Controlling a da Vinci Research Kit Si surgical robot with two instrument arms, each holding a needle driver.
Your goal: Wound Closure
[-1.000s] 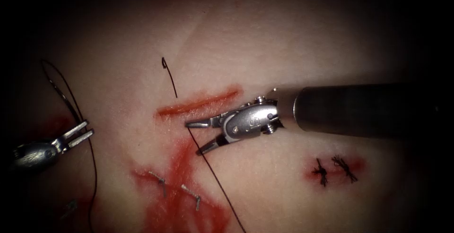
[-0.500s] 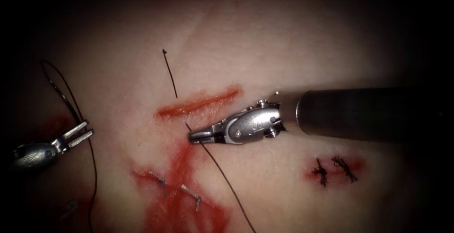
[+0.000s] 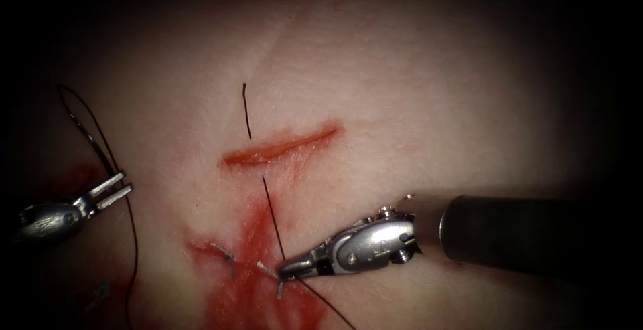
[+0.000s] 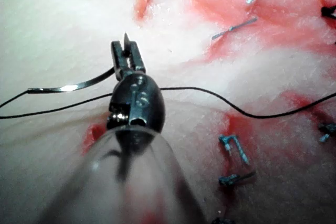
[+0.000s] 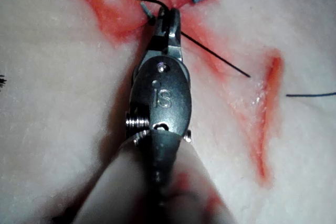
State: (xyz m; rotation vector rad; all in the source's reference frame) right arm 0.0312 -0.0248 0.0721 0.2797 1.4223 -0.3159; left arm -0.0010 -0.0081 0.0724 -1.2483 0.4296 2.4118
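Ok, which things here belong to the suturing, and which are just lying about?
Job: cut; thread crossing it; right tool shut on thread; left tool holding needle near one end, out of the tissue, left of cut.
Lying about: old tied stitches; red fluid.

Right tool (image 5: 169, 22) housing: embossed "IS". Left tool (image 4: 127, 55) housing: similar embossed mark, only partly legible.
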